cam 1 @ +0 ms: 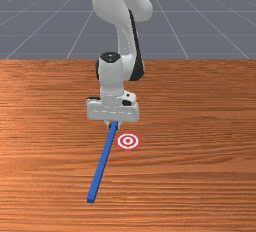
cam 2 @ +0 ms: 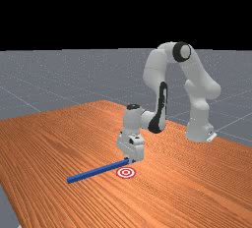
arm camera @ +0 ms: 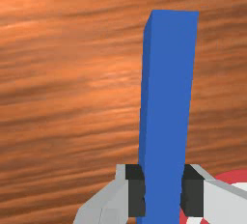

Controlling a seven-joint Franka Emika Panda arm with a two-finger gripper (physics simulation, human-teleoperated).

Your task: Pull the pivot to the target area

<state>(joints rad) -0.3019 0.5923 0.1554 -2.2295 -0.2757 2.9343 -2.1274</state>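
One blue bar (cam 1: 102,163), pinched and near the target (cam 1: 128,141)

The gripper (arm camera: 163,194) had the bar pinched close to one end, with both fingers (arm camera: 136,196) touching its sides. In the front view, the long part ran down and a bit left over the table (cam 1: 195,181). The red and white target was just beside the bar, on the front view's right. The bar did not cover it.

The grip looked done, so the job in hand was the pull. A good pull had to be slow and low, with the bar flat and the pinch firm. It had only a small way to go toward the front view's right. A fast tug could make the bar slip or swing its long end past the rings. Lifting would not help. The hand hid the held end from the front, so maybe that part touched the table, maybe not.
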